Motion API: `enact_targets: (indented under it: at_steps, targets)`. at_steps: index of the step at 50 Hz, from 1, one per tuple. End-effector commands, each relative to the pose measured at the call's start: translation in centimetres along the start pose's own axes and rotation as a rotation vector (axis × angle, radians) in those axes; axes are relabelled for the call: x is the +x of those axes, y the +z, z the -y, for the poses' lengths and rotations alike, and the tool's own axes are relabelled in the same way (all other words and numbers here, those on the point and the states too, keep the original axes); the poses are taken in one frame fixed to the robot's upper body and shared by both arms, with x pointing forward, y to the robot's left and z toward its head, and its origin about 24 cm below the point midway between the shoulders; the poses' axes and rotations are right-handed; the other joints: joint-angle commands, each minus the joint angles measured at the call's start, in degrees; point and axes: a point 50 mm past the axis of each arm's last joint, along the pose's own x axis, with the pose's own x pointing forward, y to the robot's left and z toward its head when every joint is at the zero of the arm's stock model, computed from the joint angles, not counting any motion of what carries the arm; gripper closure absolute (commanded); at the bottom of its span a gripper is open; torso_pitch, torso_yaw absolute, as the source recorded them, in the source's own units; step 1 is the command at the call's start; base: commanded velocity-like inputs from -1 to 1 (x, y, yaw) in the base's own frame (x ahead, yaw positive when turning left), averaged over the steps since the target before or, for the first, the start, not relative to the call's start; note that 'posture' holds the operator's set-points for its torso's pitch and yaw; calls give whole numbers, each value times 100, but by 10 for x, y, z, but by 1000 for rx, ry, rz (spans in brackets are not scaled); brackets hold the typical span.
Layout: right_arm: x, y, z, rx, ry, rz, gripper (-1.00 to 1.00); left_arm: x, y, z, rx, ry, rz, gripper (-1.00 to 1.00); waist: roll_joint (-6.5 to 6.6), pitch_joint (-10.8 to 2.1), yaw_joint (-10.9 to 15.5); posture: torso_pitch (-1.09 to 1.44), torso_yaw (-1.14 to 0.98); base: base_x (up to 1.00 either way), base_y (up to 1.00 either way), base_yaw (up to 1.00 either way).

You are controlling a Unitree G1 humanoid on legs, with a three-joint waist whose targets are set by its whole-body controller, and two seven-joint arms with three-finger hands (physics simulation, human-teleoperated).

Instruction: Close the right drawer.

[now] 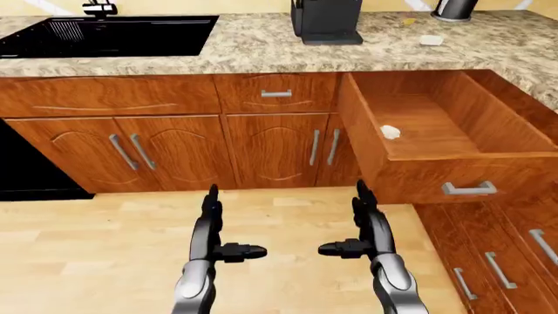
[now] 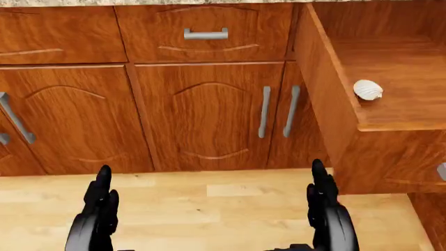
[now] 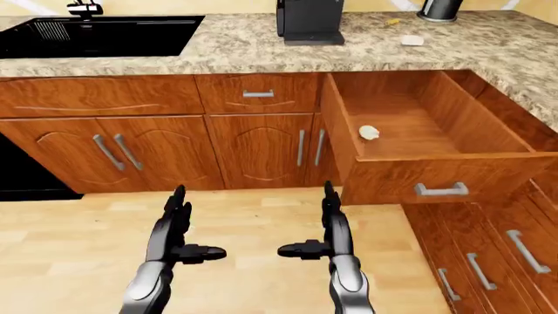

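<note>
Drawer work has not begun: the right drawer stands pulled fully out of the cabinet run, at about two o'clock in the left-eye view, just under the granite counter. Its front panel carries a grey bar handle, and a small white shell-like object lies on its wooden floor.

Both hands hang low over the light wood floor, well apart from the drawer. The left hand and the right hand are each unclenched, fingers straight up and thumbs pointing inward, grasping nothing.

My judgement is that the drawer is stiff, rigid wood on runners, so it should slide rather than flex and needs no grasp at all. A flat push on the front panel near the handle, square to the travel, looks the safest contact; pressing near a corner might skew it. The loose white object is light and could roll when the drawer stops.

I can read no brand, label or writing anywhere, not even on the dark appliance at twelve o'clock.
</note>
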Motion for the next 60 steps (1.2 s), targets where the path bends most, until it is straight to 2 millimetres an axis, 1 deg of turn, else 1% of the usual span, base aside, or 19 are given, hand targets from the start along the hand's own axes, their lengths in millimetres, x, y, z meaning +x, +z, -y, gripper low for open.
enact_targets:
  at_steps: [1, 2, 3, 5, 7, 8, 15, 19, 25, 29, 33, 38, 44, 50, 52, 53, 54, 55, 60]
  targets:
    - [-3, 47, 4, 29, 0, 255, -100, 5, 34, 0, -6, -11, 169, -100, -45, -5, -12, 0, 0, 0, 0, 0]
    - [-5, 49, 4, 42, -4, 281, -100, 5, 34, 0, -3, -11, 170, -100, -42, -211, 0, 0, 0, 0, 0, 0]
    - [-4, 49, 4, 39, -9, 283, -100, 5, 35, 0, -2, -10, 171, -100, -1, -361, 23, 0, 0, 0, 0, 0]
    - [-3, 49, 4, 53, 6, 278, -100, 4, 37, 1, -30, -22, 164, -100, -36, -104, 17, 0, 0, 0, 0, 0]
    - [-6, 54, 2, 39, 26, 318, -100, 3, 39, 1, -14, -17, 179, -100, -39, -392, 14, 0, 0, 0, 0, 0]
    - [-9, 57, 2, 38, 25, 340, -100, 2, 41, 1, 4, -11, 190, -100, -42, -423, 18, 0, 0, 0, 0, 0]
    - [-19, 71, -5, -5, 48, 450, -100, -8, 58, 0, 54, 19, 273, -100, -23, -458, 21, 0, 0, 0, 0, 0]
    - [-32, 91, -5, -20, 37, 541, -100, -29, 93, -5, 48, 67, 424, -100, -18, -496, 20, 0, 0, 0, 0, 0]
    - [-55, 115, -11, -109, 44, 678, -100, -59, 130, -6, 50, 99, 593, -100, -21, -497, 24, 0, 0, 0, 0, 0]
    - [-72, 132, -9, -107, 19, 760, -100, -66, 138, -9, 26, 99, 660, -100, -10, -493, 36, 0, 0, 0, 0, 0]
    - [-84, 141, -11, -127, 24, 825, -100, -82, 153, -13, -5, 124, 765, -100, -7, -471, 38, 0, 0, 0, 0, 0]
    - [-91, 143, -14, -170, 31, 860, -100, -87, 156, -13, -17, 117, 773, -100, -16, -419, 23, 0, 0, 0, 0, 0]
    - [-90, 143, -4, -154, -74, 878, -100, -88, 157, -13, -25, 115, 778, -100, -3, -394, 28, 0, 0, 0, 0, 0]
    - [-93, 142, -7, -136, -34, 887, -100, -87, 157, -12, -21, 118, 773, -100, -8, -379, 28, 0, 0, 0, 0, 0]
    - [-95, 142, -8, -142, -33, 901, -100, -86, 156, -12, -22, 115, 769, -100, -8, -379, 24, 0, 0, 0, 0, 0]
    - [-95, 142, -8, -143, -27, 904, -100, -86, 156, -12, -23, 114, 768, -100, 21, -448, -12, 0, 0, 0, 0, -22]
    - [-95, 142, -8, -143, -27, 904, -100, -87, 156, -12, -23, 115, 770, -100, 27, -337, 13, 0, 0, 0, 0, -22]
    - [-95, 142, -8, -146, -28, 903, -100, -87, 157, -12, -25, 115, 771, -100, 39, -290, 13, 0, 0, 0, 0, -21]
    - [-95, 142, -8, -147, -31, 898, -100, -85, 156, -12, -19, 125, 763, -100, 6, -229, -21, 0, 0, 0, 0, -22]
